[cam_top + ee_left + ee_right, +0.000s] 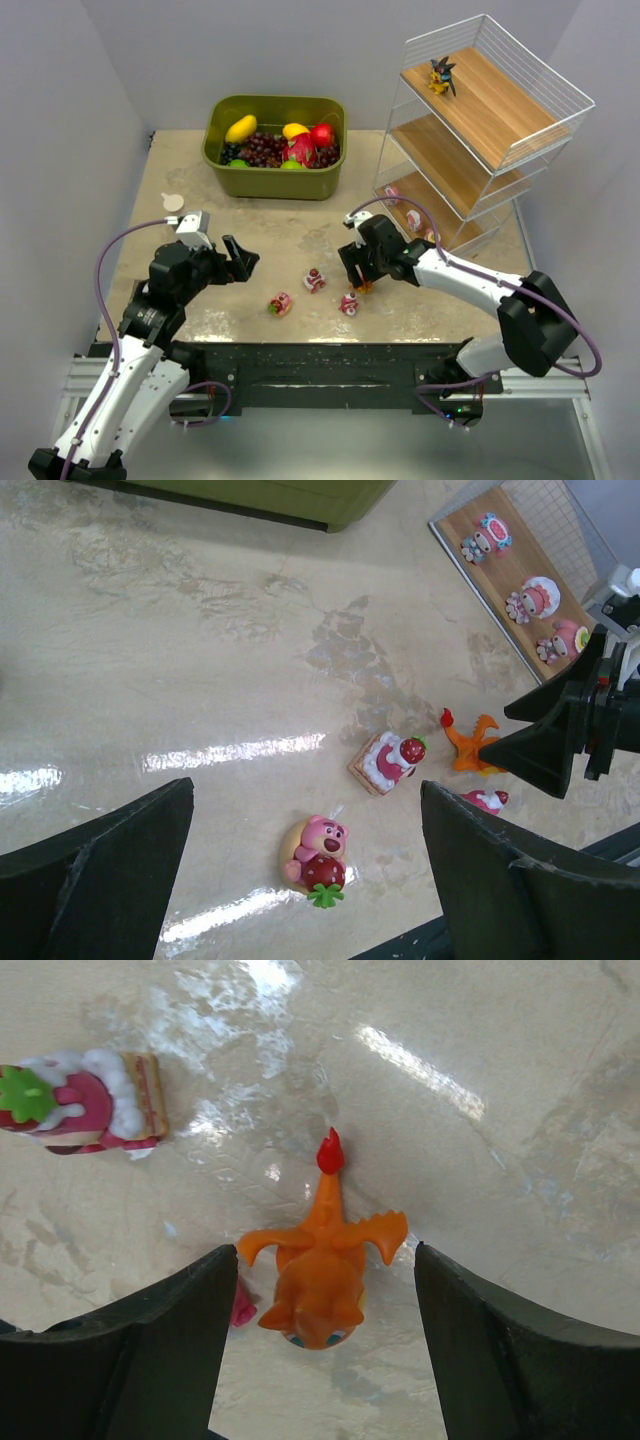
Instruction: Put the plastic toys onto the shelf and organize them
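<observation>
The orange creature lies on the table between the open fingers of my right gripper, which does not touch it; it also shows in the top view. A strawberry cake toy, a pink bear toy and a small pink toy lie on the table. My left gripper is open and empty, hovering above the pink bear. The shelf stands at the right. A dark spiky creature is on its top tier. Three pink-and-white toys stand on its bottom tier.
An olive-green bin of fruit stands at the back centre. A small white disc lies at the left. The cake toy lies just left of the right gripper. The shelf's white wire frame rises close behind the right arm.
</observation>
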You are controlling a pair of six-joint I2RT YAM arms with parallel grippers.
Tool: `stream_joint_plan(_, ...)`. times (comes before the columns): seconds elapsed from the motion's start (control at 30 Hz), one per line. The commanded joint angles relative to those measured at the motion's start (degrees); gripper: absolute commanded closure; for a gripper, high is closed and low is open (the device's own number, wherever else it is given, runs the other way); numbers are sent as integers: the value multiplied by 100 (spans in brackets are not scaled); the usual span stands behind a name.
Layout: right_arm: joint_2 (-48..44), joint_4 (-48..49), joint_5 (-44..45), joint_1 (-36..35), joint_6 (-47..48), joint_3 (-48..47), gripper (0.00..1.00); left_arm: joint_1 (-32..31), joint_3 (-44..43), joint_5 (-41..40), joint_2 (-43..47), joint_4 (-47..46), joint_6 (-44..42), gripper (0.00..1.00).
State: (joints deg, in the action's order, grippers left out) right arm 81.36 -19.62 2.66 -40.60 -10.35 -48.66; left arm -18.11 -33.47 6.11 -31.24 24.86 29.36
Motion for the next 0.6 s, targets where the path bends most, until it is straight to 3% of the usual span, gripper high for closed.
stream_joint_plan(0.0,-6,125,507,-36,-406,173,26,9,8,92,31,-201,-62,0)
stream_joint_plan(0.57,-490,731,-152,-27,-1698,832,41,9,-1,83,163,-157,-36,1)
